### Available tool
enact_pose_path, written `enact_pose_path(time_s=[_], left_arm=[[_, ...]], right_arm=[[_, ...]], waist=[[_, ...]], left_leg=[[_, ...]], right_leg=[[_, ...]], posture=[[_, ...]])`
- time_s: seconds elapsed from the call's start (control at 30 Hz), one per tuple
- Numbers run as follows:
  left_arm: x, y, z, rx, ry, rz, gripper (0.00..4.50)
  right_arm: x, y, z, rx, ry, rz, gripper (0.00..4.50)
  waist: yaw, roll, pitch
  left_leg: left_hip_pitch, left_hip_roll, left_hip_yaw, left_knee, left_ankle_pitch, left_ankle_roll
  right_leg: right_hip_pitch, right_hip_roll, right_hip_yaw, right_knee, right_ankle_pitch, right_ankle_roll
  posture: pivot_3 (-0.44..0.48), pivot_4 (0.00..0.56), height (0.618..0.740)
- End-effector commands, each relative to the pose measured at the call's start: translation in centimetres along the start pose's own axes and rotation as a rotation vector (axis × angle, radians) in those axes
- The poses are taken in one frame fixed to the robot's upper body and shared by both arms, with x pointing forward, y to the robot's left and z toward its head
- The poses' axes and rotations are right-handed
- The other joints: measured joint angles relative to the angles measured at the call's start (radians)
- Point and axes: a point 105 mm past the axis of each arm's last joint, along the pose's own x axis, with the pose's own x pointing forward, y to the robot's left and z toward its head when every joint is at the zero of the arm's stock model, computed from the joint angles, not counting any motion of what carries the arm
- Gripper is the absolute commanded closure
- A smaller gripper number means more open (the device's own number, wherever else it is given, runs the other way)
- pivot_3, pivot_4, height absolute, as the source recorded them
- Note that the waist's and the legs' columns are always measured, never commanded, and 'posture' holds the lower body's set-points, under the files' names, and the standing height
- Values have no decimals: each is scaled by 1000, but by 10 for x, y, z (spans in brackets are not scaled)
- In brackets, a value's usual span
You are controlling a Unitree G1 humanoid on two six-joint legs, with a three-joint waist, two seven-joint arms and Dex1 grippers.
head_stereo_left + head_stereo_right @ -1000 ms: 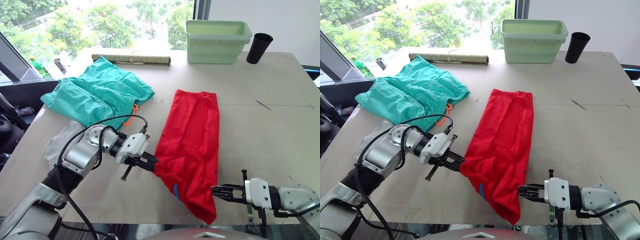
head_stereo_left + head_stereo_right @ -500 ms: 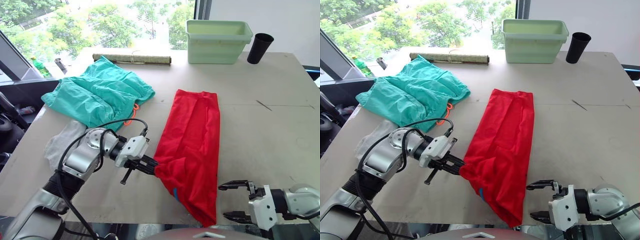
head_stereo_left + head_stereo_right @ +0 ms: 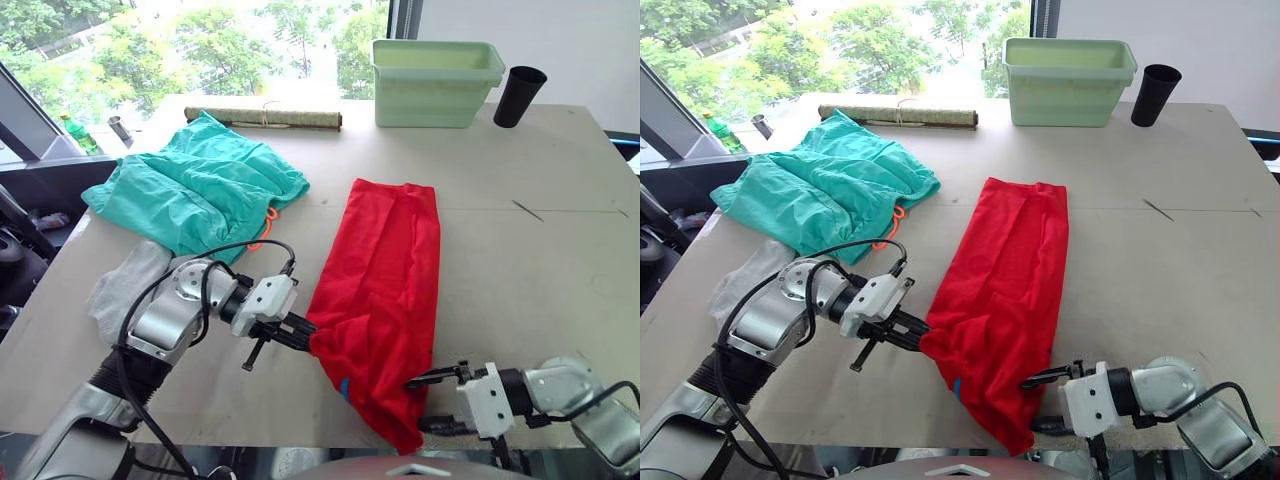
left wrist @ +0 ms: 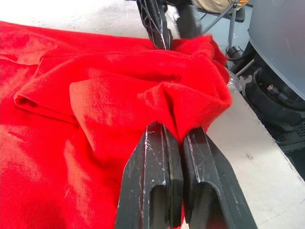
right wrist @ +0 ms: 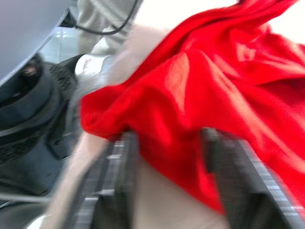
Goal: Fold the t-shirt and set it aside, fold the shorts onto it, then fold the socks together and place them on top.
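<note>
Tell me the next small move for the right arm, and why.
Probably close the right gripper on the t-shirt's near corner. Its open fingers straddle that hem at the table edge, while the left gripper already pinches the opposite corner.

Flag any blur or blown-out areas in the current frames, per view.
Right wrist view: heavy motion blur, the right gripper fingers and the t-shirt edge are smeared. Left wrist view: sharp on the left gripper and cloth folds. Eye views: crisp on the table; the window behind is overexposed, washing out the trees.
</note>
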Motion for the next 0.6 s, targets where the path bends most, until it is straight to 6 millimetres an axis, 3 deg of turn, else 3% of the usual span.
enact_pose_path(time_s=[0.03, 0.17, 0.4, 0.5, 0.6], left_arm=[[-7, 4, 6, 32, -2, 21, 4500], [-5, 6, 9, 30, -13, 27, 4500], [-8, -2, 24, 3, -33, -10, 4500], [-10, -20, 39, -68, -61, -85, 4500], [-13, -23, 57, -124, -111, -115, 4500]], right_arm=[[-6, -21, 8, 23, -32, -50, 4296], [-9, -24, 18, 69, -70, -78, 4464], [-21, 14, 33, 191, -81, -22, 4464], [-30, 21, 46, 312, -121, -23, 4464], [-37, 14, 59, 432, -191, -49, 4464]], waist=[[0, 0, 0], [2, 0, 0], [-1, -1, 1], [-3, -1, 1], [-1, -1, 1]], left_leg=[[0, 0, 0, 0, 0, 0], [-1, 0, 0, 0, 0, 0], [-5, -1, -2, 0, 0, 0], [-4, 0, -2, 0, 0, 0], [-4, 0, -3, 0, 0, 0]], right_leg=[[0, 0, 0, 0, 0, 0], [0, 0, 0, 0, 0, 0], [-1, -1, -2, -1, 2, 3], [-1, -1, -2, -1, 2, 3], [-2, -1, -3, -1, 1, 3]], posture=[[0, 150, 737], [0, 150, 737], [0, 150, 737], [0, 150, 737], [0, 150, 737]])
